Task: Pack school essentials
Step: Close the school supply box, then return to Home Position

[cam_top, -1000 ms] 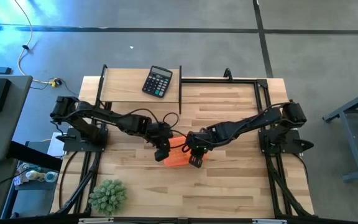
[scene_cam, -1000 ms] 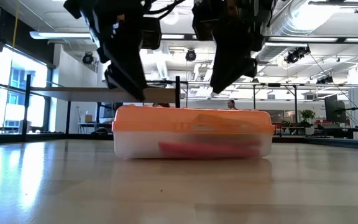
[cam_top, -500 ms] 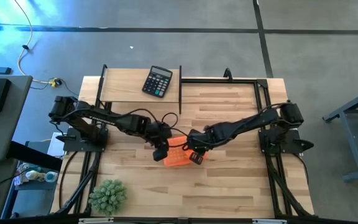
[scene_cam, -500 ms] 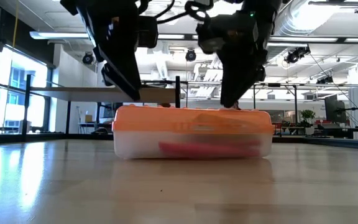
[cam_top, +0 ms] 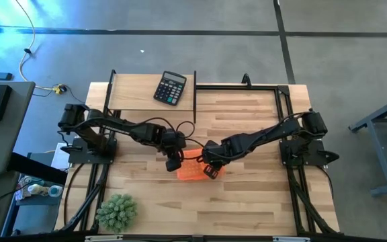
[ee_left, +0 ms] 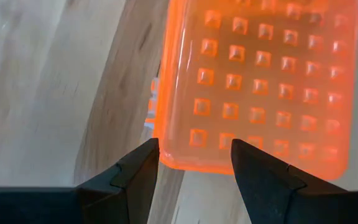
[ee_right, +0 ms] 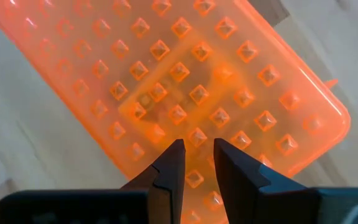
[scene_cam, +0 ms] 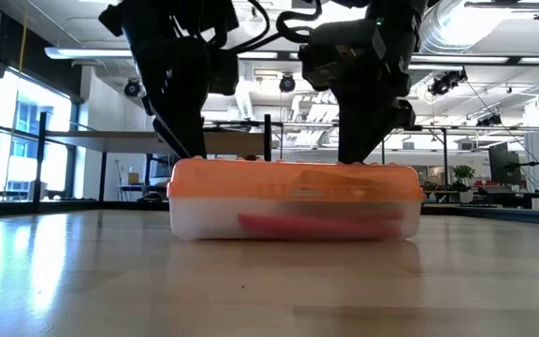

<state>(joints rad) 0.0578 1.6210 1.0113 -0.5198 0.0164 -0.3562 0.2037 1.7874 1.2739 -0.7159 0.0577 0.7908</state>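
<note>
A translucent box with a studded orange lid (cam_top: 192, 169) sits flat on the table's middle. Something red (scene_cam: 316, 225) shows through its clear wall; the rest of the stationery is hidden. My left gripper (ee_left: 194, 155) is open and points down over the lid's left end (scene_cam: 183, 154), one fingertip at the lid's corner and the other over the lid. My right gripper (ee_right: 197, 146) is open to a narrow slit and stands on the lid right of its middle (scene_cam: 358, 161). My left gripper reaches down to the lid's left short edge (ee_left: 191, 163) from above; I cannot tell whether it touches. My right gripper presses its slightly open fingertips (ee_right: 174, 152) down on the lid's top face (ee_right: 194, 127), right of its middle, from above. The box rests flat on the table.
A black calculator (cam_top: 170, 88) lies on a raised wooden shelf (cam_top: 133, 97) at the far left. A spiky green plant (cam_top: 116, 210) stands at the near left corner. A black rail frame (cam_top: 247, 86) borders the far right. Bare wood lies near and to the right of the box.
My right gripper has come down from above the lid onto its top. My left gripper has come down a little, still over the lid's left end. The box has shifted slightly on the table, its right end moving a little to the right.
</note>
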